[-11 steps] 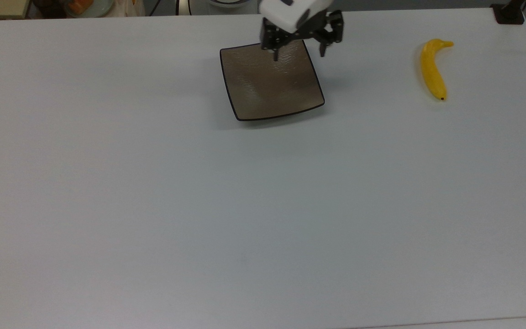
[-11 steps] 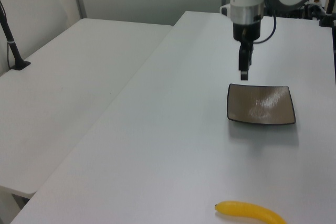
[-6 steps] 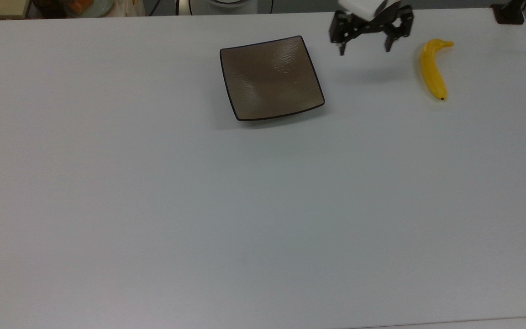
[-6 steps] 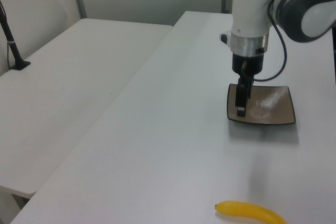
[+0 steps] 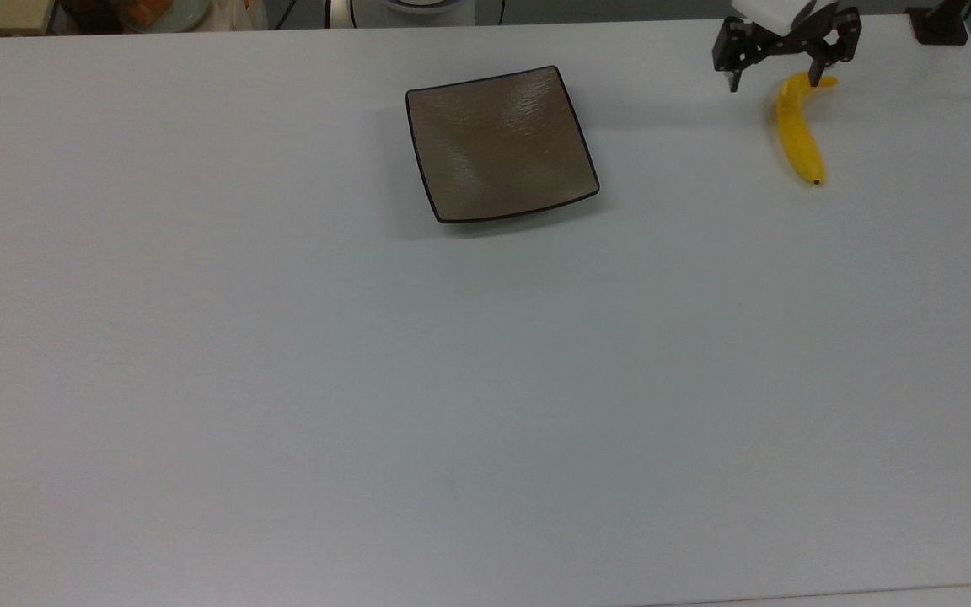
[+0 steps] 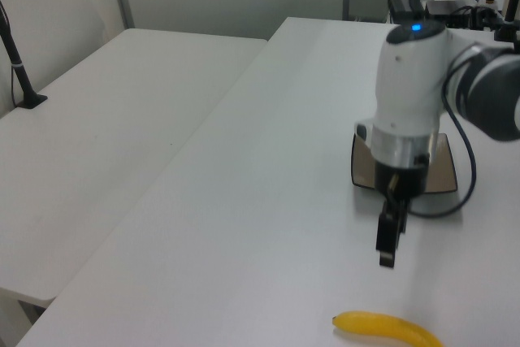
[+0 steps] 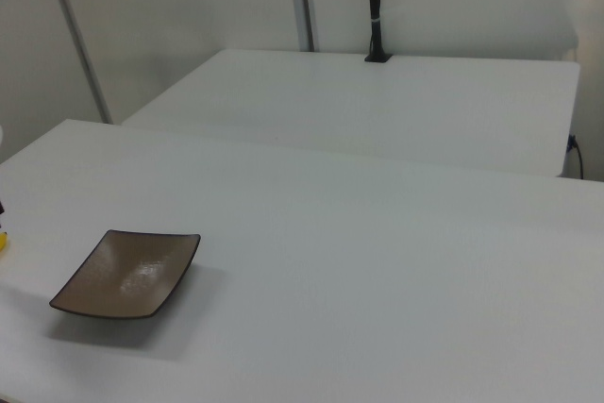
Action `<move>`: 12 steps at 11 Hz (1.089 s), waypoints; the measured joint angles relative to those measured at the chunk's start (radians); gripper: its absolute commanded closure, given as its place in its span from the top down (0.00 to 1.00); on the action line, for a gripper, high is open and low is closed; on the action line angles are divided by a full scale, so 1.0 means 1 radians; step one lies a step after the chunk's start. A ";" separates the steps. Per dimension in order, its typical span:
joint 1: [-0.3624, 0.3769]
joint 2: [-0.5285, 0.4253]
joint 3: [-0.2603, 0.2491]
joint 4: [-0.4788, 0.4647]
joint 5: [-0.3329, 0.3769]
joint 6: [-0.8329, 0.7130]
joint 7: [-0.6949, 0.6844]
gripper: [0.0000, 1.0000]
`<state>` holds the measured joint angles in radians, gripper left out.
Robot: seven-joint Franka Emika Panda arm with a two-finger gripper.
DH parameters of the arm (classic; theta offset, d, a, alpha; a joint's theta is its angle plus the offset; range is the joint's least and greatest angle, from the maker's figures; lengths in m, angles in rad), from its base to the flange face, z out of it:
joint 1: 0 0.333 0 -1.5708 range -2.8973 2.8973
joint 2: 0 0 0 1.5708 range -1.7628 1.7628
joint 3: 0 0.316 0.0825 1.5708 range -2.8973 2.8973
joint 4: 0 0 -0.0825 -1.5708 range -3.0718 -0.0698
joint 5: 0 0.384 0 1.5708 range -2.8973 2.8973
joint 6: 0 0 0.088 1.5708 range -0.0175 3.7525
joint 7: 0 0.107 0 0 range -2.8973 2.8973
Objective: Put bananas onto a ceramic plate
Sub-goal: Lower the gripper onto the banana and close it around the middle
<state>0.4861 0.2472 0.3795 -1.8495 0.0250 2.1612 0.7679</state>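
The yellow banana [image 5: 797, 135] lies on the white table [image 5: 485, 379] near the top view's right edge, dark tip toward the bottom. My gripper [image 5: 775, 77] hovers open just above its stem end, one finger over it, the other well to the left of the banana in the top view, and nothing between them. In the left view the gripper [image 6: 387, 254] hangs above the table a little beyond the banana [image 6: 388, 329]. The square brown-grey plate [image 5: 502, 143] sits bare at the top view's upper middle, well to the left of the gripper. The arm hides part of the plate [image 6: 447, 175] in the left view; the right view has the plate [image 7: 127, 274] at lower left.
A black post base [image 5: 941, 25] stands at the table's corner at the top view's upper right. A second white table [image 6: 81, 144] runs alongside in the left view, with a black pole [image 7: 374, 7] on it. Clutter [image 5: 148, 13] lies beyond the far edge.
The gripper has travelled from above the plate's far edge rightward in the top view to the banana's stem end, staying open. Plate and banana have not moved.
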 measured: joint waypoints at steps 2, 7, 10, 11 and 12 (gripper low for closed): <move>0.063 0.062 0.001 0.000 0.000 0.082 0.071 1.00; 0.122 0.209 0.002 0.023 -0.105 0.167 0.205 0.47; 0.128 0.253 0.002 0.049 -0.142 0.170 0.236 0.16; 0.129 0.252 0.002 0.057 -0.142 0.170 0.237 0.17; 0.129 0.252 0.002 0.061 -0.142 0.170 0.237 0.17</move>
<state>0.6149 0.4995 0.3811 -1.7885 -0.1167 2.3311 1.0046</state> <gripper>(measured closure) 0.524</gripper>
